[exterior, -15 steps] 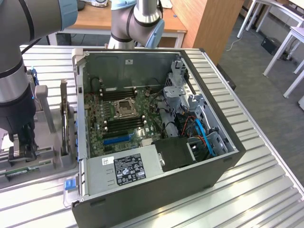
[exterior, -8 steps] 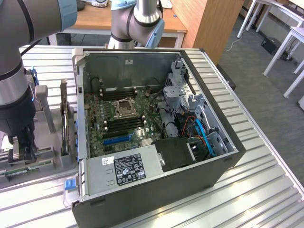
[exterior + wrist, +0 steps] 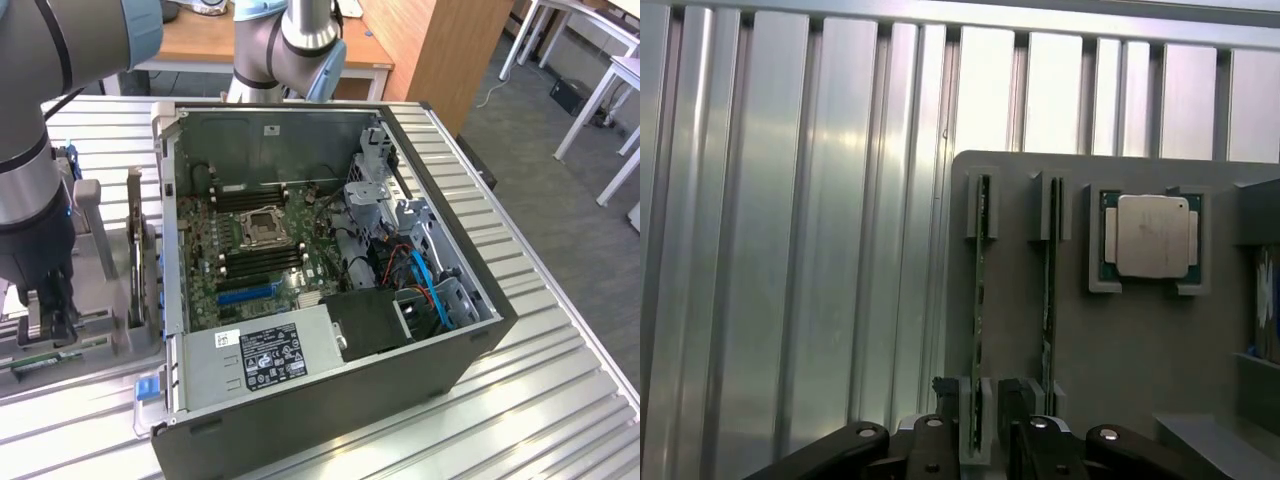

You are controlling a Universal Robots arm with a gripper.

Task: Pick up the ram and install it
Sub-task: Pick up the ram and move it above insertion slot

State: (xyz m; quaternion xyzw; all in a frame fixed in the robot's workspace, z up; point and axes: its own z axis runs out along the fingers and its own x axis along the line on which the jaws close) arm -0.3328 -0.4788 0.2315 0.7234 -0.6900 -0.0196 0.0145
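Note:
The ram (image 3: 978,300), a thin green stick, stands on edge in clips on a grey holder tray (image 3: 1120,350). A second stick (image 3: 1048,300) stands parallel beside it. My gripper (image 3: 978,420) is open and low over the tray. Its dark fingers (image 3: 943,400) stand one on each side of the near end of the first stick, with small gaps. In the exterior view the gripper (image 3: 48,322) hangs over the tray at the far left, with a green stick (image 3: 40,358) just below it. The open computer case (image 3: 480,330) shows its motherboard and black memory slots (image 3: 262,262).
A square CPU chip (image 3: 1152,235) lies in a pocket of the tray beyond the sticks. Upright grey fixtures (image 3: 135,250) stand between the tray and the case. The ribbed metal table (image 3: 560,400) carries everything. Drive cages and blue cables (image 3: 425,280) crowd the case's right side.

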